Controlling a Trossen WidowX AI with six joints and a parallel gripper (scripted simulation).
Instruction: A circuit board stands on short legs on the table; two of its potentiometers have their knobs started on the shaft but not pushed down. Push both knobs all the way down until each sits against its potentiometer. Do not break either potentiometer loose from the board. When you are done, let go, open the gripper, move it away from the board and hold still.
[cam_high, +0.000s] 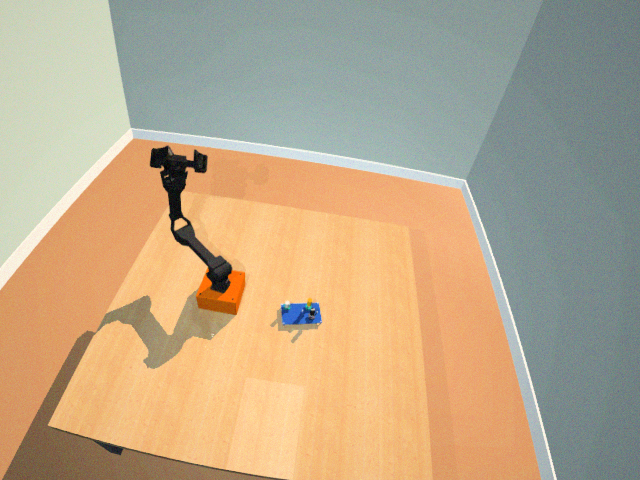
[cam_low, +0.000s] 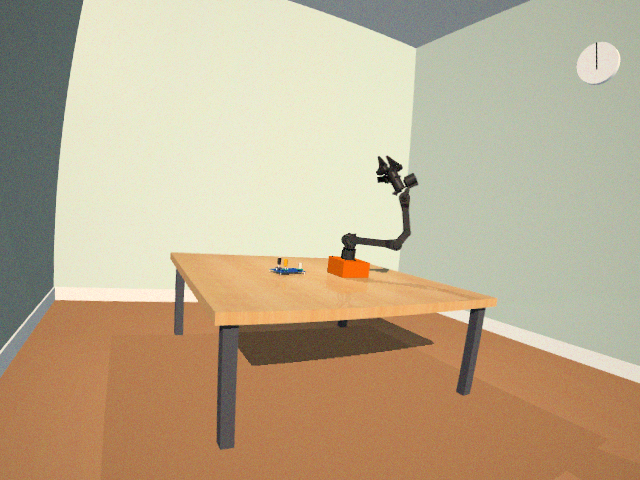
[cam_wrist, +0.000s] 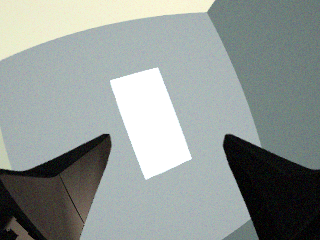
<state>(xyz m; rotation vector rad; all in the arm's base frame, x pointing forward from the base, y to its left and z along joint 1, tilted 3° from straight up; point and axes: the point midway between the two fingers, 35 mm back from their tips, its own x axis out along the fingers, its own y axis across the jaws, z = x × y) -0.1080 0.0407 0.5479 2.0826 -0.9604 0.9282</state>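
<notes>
The blue circuit board (cam_high: 292, 316) (cam_low: 291, 270) stands on the table right of the arm's base in the top view. A yellow knob (cam_high: 309, 301) (cam_low: 285, 262) and a black knob (cam_high: 312, 312) (cam_low: 279, 261) stand close together on one end of it. A white knob or part (cam_high: 287, 304) (cam_low: 299, 266) stands lower, near the other end. The gaps between knobs and potentiometers are too small to see. My gripper (cam_high: 179, 155) (cam_low: 384, 159) (cam_wrist: 168, 140) is open and empty, raised high and far from the board; its wrist view shows neither board nor knobs.
The arm rises from an orange base block (cam_high: 217, 304) (cam_low: 347, 267) on the wooden table (cam_high: 361, 361) (cam_low: 310, 299). The board stands a short way from this block. The wrist view shows the ceiling with a bright white panel (cam_wrist: 150, 122) and parts of the walls.
</notes>
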